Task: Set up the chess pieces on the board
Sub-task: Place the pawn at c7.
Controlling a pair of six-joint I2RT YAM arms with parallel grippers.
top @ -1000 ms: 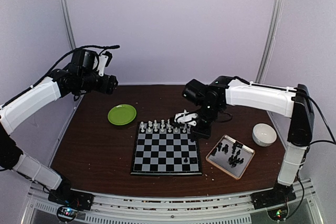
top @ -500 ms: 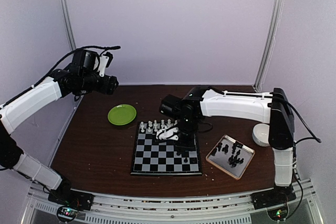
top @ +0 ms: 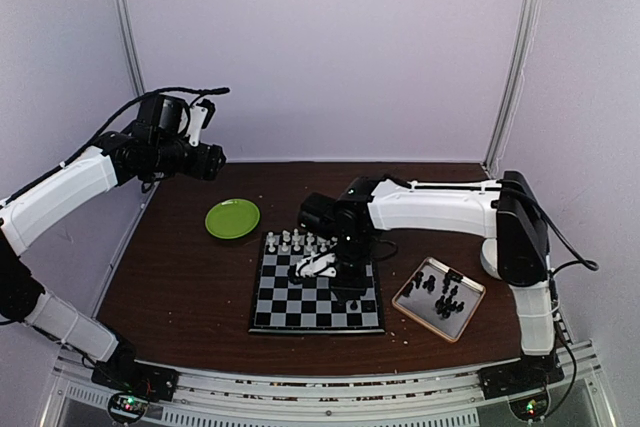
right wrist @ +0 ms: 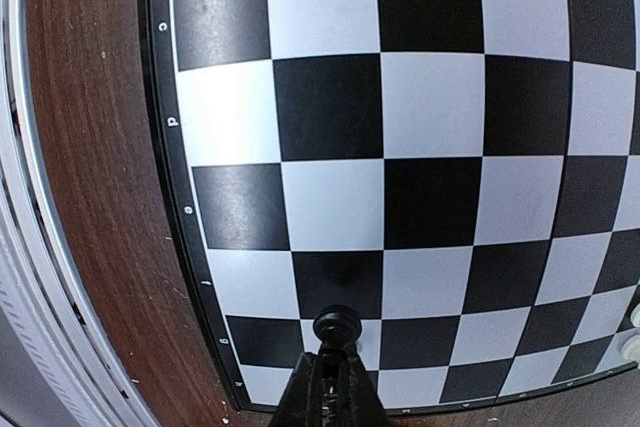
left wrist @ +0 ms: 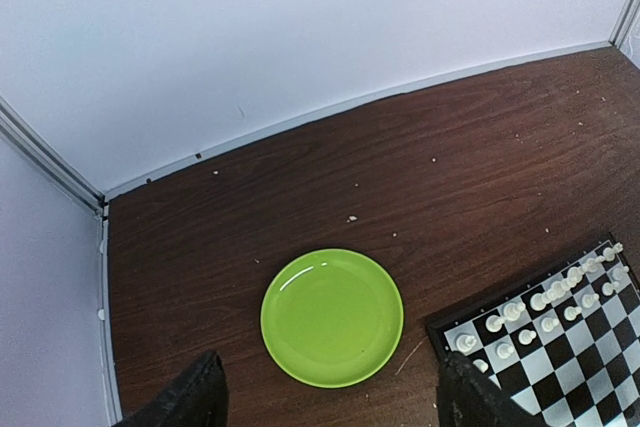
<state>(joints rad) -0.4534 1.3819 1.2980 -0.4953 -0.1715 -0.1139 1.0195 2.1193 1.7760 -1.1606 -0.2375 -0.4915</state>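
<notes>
The board [top: 300, 312] lies at the table's middle, with white chess pieces [top: 295, 241] lined along its far rows. My right gripper [right wrist: 336, 359] is shut on a black pawn [right wrist: 338, 325], held just above the squares near the board's [right wrist: 430, 197] lettered edge. From above, that gripper [top: 343, 285] hangs over the board's right half. More black pieces [top: 440, 295] lie in the tray. My left gripper [left wrist: 330, 409] is open and empty, high above the green plate [left wrist: 332, 317]. A corner of the board [left wrist: 560, 367] with white pieces [left wrist: 540, 302] shows at the lower right of the left wrist view.
A tan-rimmed metal tray [top: 412, 299] sits right of the board. The green plate [top: 232, 218] lies left of the board's far corner. The right arm [top: 440, 207] stretches across the table's right half. White walls close in the back and sides.
The right arm has swung left from the board's far right corner to over the board's right half, still shut. The left arm has not moved.
</notes>
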